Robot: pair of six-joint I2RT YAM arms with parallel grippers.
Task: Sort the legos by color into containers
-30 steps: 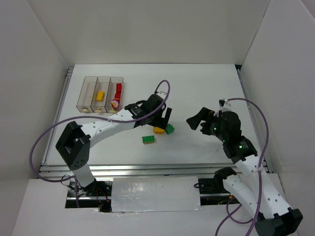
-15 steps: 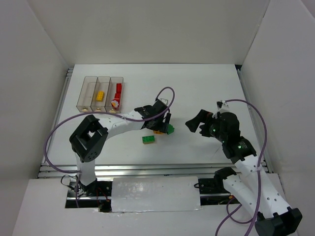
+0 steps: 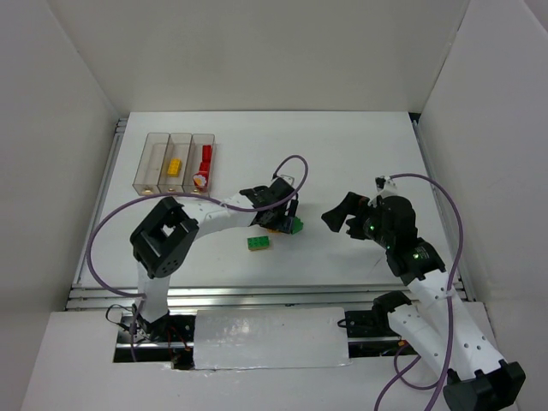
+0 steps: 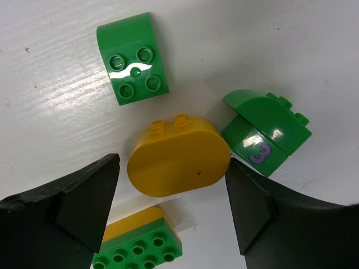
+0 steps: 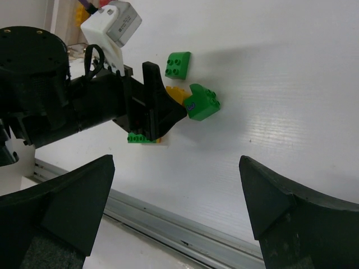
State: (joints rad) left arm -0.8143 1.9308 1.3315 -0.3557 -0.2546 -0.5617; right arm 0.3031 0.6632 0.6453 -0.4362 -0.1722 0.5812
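My left gripper (image 3: 277,219) is open and low over the table, its fingers (image 4: 84,207) on either side of a rounded yellow lego (image 4: 179,154), close to it, not closed. A green studded lego (image 4: 133,66) lies beyond it. A green lego marked 3 (image 4: 266,134) lies at its right, and a green-on-yellow flat lego (image 4: 137,241) lies nearer the wrist. From above I see the flat lego (image 3: 258,243) and the marked one (image 3: 296,226). The three clear containers (image 3: 154,163) stand at the back left, with a yellow lego (image 3: 174,167) in the middle one and red legos (image 3: 205,156) in the right one. My right gripper (image 3: 338,211) is open and empty.
White walls close in the table on three sides. A metal rail (image 5: 185,224) runs along the near edge. The left arm's cable (image 3: 295,167) loops above the brick cluster. In the right wrist view, the left gripper (image 5: 151,112) covers part of the cluster.
My left gripper has come down onto the yellow lego, and the left arm's elbow has swung in towards the middle. The right arm has not moved.
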